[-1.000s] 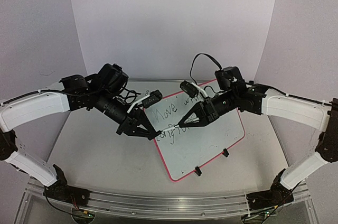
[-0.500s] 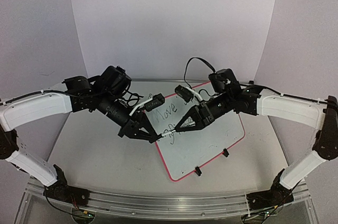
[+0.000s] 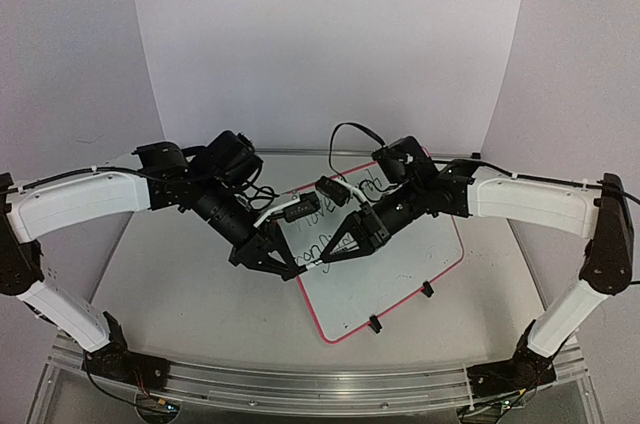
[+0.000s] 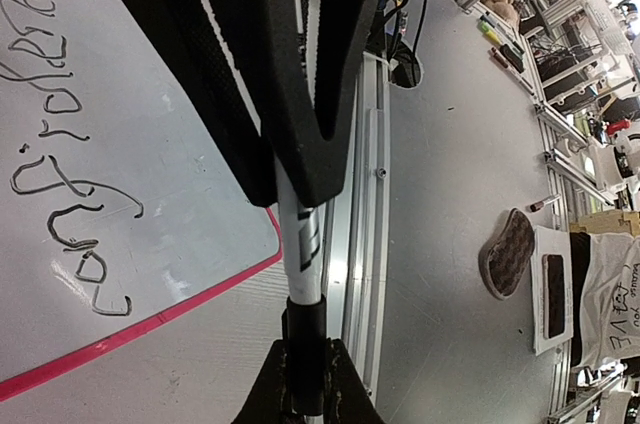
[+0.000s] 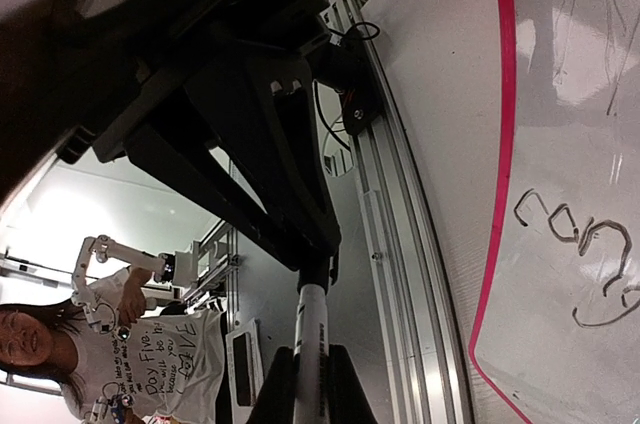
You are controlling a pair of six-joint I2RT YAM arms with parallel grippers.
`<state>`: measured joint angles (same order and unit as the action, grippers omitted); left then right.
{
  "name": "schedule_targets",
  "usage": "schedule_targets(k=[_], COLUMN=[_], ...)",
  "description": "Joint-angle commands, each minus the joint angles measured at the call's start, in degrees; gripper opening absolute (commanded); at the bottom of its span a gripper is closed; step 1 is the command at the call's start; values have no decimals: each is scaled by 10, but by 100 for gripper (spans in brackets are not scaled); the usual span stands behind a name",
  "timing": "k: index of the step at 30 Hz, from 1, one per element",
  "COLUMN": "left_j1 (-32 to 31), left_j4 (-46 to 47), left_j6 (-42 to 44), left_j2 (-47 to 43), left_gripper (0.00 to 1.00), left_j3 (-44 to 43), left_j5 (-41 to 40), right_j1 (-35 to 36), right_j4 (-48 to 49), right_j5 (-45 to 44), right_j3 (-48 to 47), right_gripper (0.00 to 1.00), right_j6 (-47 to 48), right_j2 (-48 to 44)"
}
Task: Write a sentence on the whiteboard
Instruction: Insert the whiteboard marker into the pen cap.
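Fingers (image 4: 345,399) of left gripper (image 3: 293,266) pinch the black end of the marker (image 4: 304,244); right gripper (image 3: 326,255) fingers (image 5: 275,394) clamp its white barrel. Change over the last second: right arm swung toward frame left, so both tips are now nearly nose to nose at the whiteboard's (image 3: 400,274) left edge, centre of the top view. The sentence (image 4: 75,184) sits in two rows on the board's upper left (partly hidden under the arms). Reads as writing finished, pen being capped or handed over; can't tell which.
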<state>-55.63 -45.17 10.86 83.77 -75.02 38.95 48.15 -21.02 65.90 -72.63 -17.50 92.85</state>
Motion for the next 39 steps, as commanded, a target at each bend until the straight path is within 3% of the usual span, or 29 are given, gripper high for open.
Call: schedule_targets(k=[1, 39], left_j1=[-7, -21], left_j4=[48, 175], left_j6=[0, -22], left_j2=[10, 20], left_gripper=[0, 0], left_j3=[-50, -90], left_j5=[-1, 31], right_j1=[22, 69], right_j4=[15, 94], right_j5=[0, 52], right_j3=[-25, -6], right_gripper=[0, 0], right_j6=[30, 8], right_j2=[7, 27])
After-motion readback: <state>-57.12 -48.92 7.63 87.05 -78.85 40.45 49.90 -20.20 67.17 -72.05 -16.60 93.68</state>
